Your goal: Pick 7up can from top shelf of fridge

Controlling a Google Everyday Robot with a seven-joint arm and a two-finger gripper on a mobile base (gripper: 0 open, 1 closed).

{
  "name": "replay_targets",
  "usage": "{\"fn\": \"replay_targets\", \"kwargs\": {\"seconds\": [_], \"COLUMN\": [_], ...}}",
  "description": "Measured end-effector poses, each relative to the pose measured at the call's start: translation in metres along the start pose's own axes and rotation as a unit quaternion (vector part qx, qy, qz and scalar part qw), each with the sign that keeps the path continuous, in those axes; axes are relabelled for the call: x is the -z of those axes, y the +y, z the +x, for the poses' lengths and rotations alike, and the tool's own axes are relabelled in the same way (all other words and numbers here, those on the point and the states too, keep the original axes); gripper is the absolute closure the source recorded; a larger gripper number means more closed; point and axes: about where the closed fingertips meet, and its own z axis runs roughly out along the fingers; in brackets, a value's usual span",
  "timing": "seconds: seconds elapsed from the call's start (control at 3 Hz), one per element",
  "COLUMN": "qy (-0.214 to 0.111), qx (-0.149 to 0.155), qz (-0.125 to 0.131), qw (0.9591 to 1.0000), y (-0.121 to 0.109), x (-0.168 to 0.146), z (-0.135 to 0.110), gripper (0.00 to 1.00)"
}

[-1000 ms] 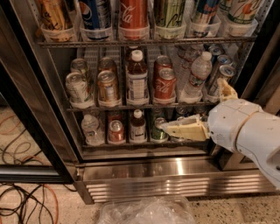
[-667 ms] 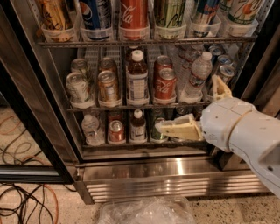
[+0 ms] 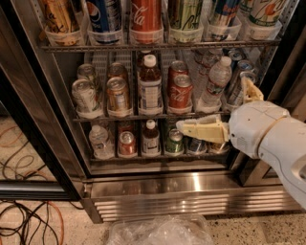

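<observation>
The 7up can (image 3: 262,11), silver-white with green lettering and an orange dot, stands upright in a clear holder at the far right of the top shelf (image 3: 158,46) of the fridge (image 3: 186,184). Its top is cut off by the frame edge. My gripper (image 3: 213,103) is open and empty, with one cream finger (image 3: 201,130) pointing left and the other (image 3: 251,89) pointing up. It hangs in front of the right side of the two lower racks, well below the 7up can.
On the top shelf stand a red Coca-Cola can (image 3: 146,14), an olive-green can (image 3: 184,14) and a blue can (image 3: 105,14). Lower racks hold bottles and tilted cans. The dark door frame (image 3: 28,119) is at left. Cables (image 3: 28,225) and a plastic bag (image 3: 160,232) lie on the floor.
My gripper has risen a little in front of the lower racks, fingers still spread. The cans have not moved.
</observation>
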Motion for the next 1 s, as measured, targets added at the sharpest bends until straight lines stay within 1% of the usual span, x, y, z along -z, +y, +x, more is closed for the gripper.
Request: {"fn": "replay_targets", "kwargs": {"seconds": [0.33,0.67,1.0], "qy": [-0.027,-0.056,-0.056], "qx": [-0.044,-0.058,-0.058], "qz": [0.030,0.053,0.053], "qw": [0.9982,0.9953,0.9953], "y": [-0.021,-0.025,-0.026], "x": [0.002,0.001,0.001], "z": [-0.004,-0.017,-0.016], "gripper": [0.00,0.00,0.00]}}
